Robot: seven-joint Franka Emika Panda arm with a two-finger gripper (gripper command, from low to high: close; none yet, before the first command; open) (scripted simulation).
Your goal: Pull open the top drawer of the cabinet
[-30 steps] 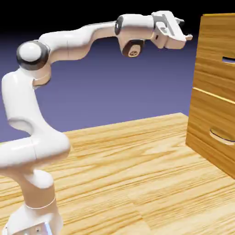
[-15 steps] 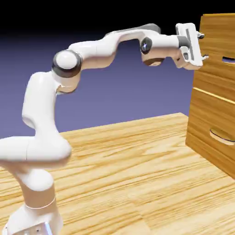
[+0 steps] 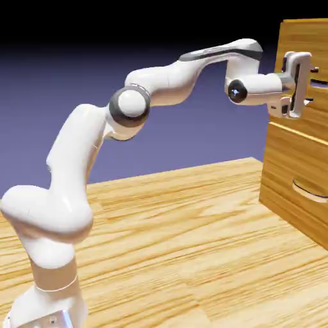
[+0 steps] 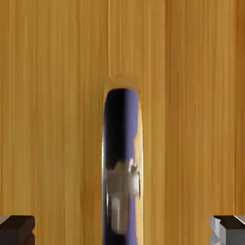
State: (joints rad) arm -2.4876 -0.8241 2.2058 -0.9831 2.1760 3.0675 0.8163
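Note:
The cabinet (image 3: 285,179) stands at the exterior view's right, a light-brown wood-grain box. Its top drawer (image 3: 317,45) sits flush with the front. My gripper (image 3: 311,85) is right up against that drawer front at handle height, pointing into it, with one finger above and one below. Wood grain (image 4: 52,95) fills the hand view. There the silver bar handle (image 4: 122,162) runs up the middle, between my two far-apart fingertips (image 4: 16,229). The gripper (image 4: 122,233) is open and straddles the handle without touching it.
Below the top drawer, the lower drawer carries a curved silver handle (image 3: 311,191). The wooden floor (image 3: 192,243) stretches from the arm's base (image 3: 48,301) at the lower left to the cabinet.
The arm has stretched to the right and slightly down, bringing the hand from short of the cabinet's top corner to the top drawer's handle. The jaws stayed open.

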